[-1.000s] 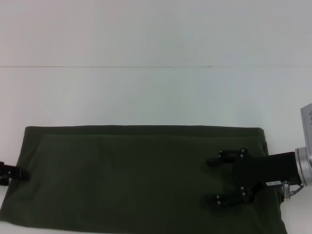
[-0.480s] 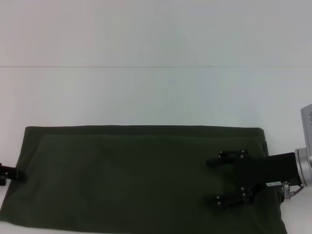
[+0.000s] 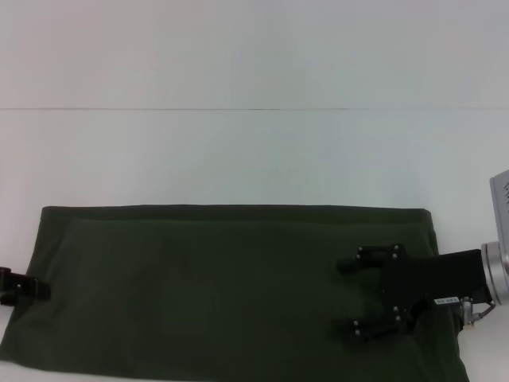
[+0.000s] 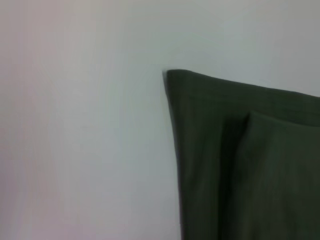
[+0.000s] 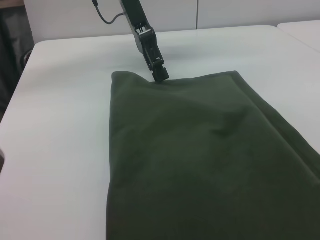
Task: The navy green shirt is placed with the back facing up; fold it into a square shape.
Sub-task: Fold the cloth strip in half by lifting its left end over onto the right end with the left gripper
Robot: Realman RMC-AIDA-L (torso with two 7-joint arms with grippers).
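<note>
In the head view, the dark olive-green cotton shirt point(image 3: 231, 290) lies as a long folded band across the near part of the plain white table point(image 3: 254, 159), plain side up. The black right gripper point(image 3: 350, 294) is over the band's right end with its two fingers spread apart and nothing between them. The black left gripper point(image 3: 28, 286) sits at the band's left edge; I cannot tell whether its fingers are apart or together.

The left wrist view shows only a folded corner of the shirt point(image 4: 240, 160) with a second layer stepped back from the edge. A pinch here could catch one layer alone, so the fold would peel open.

In the right wrist view the left gripper point(image 5: 159, 74) touches the far hem of the shirt point(image 5: 200, 160). If the two ends are lifted unevenly, the band could skew and the square come out crooked.
</note>
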